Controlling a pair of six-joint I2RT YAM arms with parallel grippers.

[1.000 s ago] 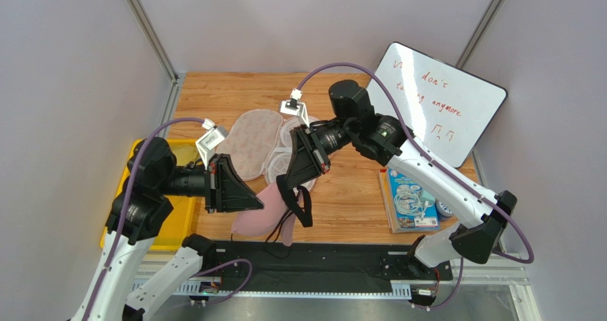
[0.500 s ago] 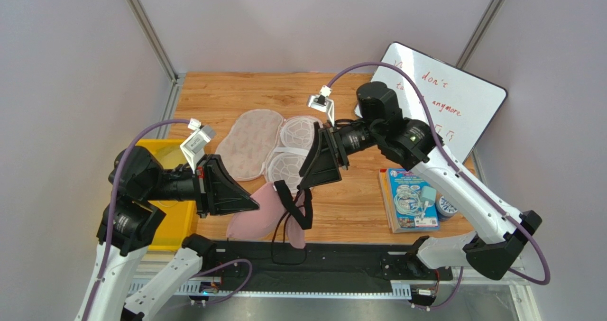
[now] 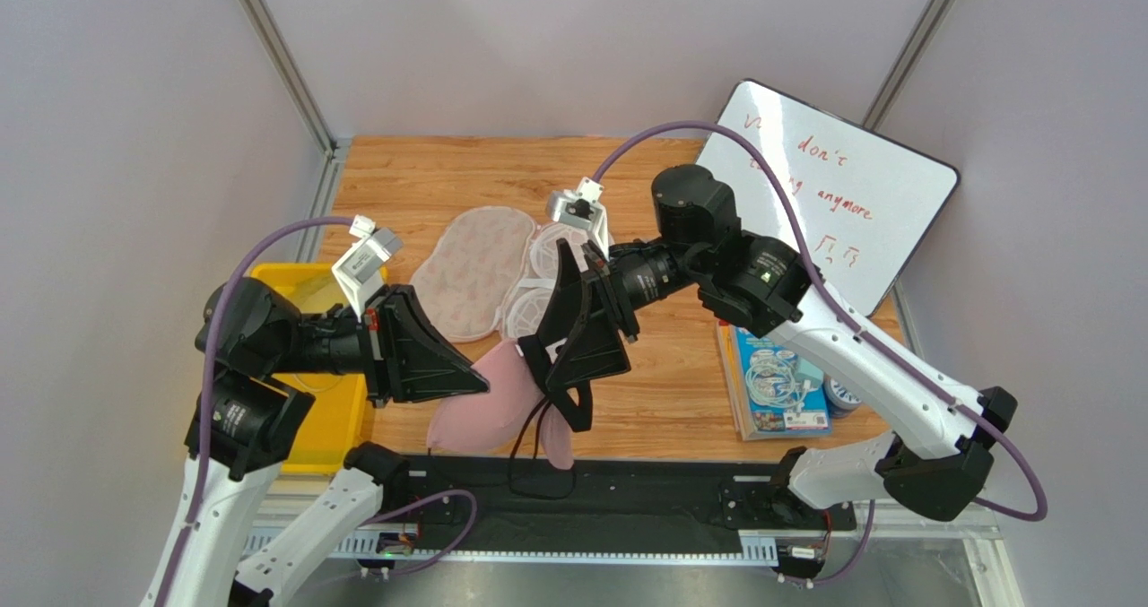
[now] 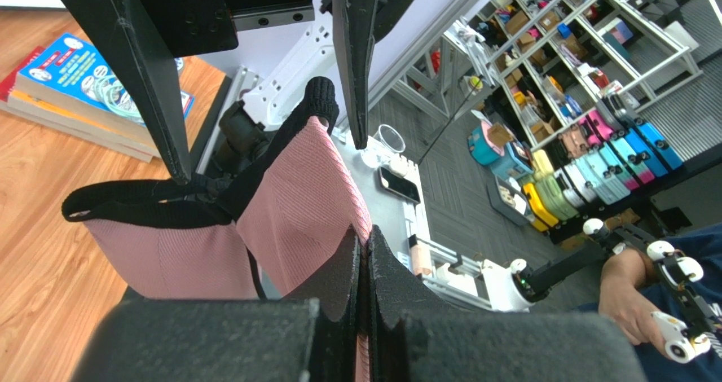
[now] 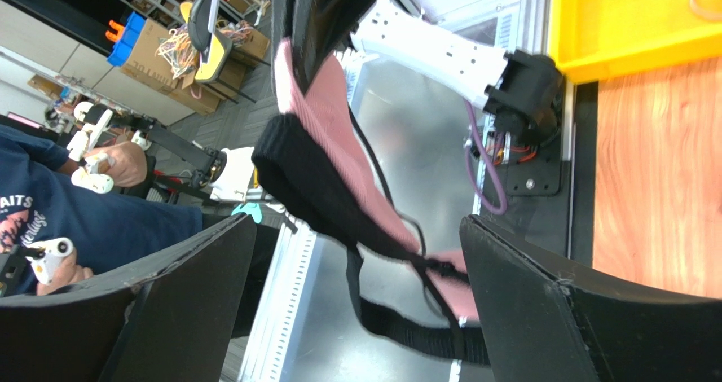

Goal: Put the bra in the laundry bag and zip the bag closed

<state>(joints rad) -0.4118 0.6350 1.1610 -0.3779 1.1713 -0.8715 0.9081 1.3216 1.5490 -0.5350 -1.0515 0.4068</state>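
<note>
Top view: left end effector [image 3: 474,384] clamped on the one bra [image 3: 483,416], which hangs at the near edge of the table [image 3: 674,392]. Right end effector [image 3: 573,362] spread wide. One laundry bag [image 3: 474,268] lies open behind.
Left wrist: fingers [image 4: 339,272] pressed together on pink fabric.
Right wrist: jaws wide apart, black band between them, ungripped.

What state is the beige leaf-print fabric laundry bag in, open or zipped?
Open: the beige leaf-print laundry bag lies unfolded, its white mesh lining exposed.
</note>
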